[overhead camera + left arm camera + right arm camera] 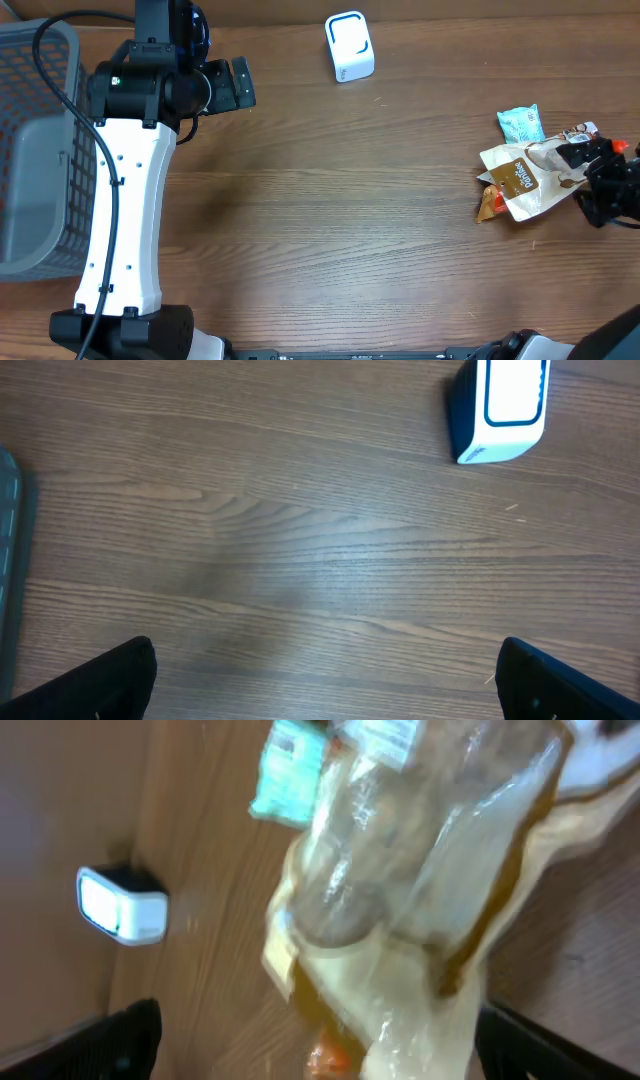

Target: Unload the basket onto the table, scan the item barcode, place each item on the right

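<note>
Snack packet lay at table's three o'clock edge, teal sachet just beside. My right pincer stood apart over it, nothing clamped. Scanner at twelve, well apart; left pincer apart, idle.

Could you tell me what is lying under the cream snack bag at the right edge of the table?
An orange packet pokes out from under the cream snack bag. How far it extends underneath is covered.

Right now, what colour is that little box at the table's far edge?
White with a blue outline: the box, clearest from overhead.
</note>
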Robot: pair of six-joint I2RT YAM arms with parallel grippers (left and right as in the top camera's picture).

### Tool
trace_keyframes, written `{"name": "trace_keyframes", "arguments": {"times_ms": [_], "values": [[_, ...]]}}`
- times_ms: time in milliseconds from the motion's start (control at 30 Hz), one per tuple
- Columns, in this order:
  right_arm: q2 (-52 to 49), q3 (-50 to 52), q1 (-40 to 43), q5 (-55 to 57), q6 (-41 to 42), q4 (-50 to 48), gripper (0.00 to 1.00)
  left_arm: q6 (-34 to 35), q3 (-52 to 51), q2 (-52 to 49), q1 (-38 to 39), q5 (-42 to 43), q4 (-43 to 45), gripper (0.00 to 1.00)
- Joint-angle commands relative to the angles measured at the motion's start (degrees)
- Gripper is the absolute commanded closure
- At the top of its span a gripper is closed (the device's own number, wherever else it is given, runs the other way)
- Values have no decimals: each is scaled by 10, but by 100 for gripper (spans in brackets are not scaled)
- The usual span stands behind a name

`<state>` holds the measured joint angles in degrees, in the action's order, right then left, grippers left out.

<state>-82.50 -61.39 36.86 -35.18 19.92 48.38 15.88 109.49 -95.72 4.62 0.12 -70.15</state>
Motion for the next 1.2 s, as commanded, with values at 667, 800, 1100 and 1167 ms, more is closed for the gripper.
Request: {"name": "trace_keyframes", "arguments": {"times_ms": [667, 800, 1100, 1167], "values": [[237, -306, -47, 31, -95, 480, 0, -11, -1, 2, 3, -7, 1, 0], [235, -305, -47, 55, -94, 487, 0, -11, -1, 2, 3, -7, 1, 0], [234, -305, -47, 56, -179, 473, 0, -11, -1, 2, 3, -7, 1, 0], [236, -305, -47, 56, -207, 466, 0, -11, -1, 2, 3, -7, 1, 0]]}}
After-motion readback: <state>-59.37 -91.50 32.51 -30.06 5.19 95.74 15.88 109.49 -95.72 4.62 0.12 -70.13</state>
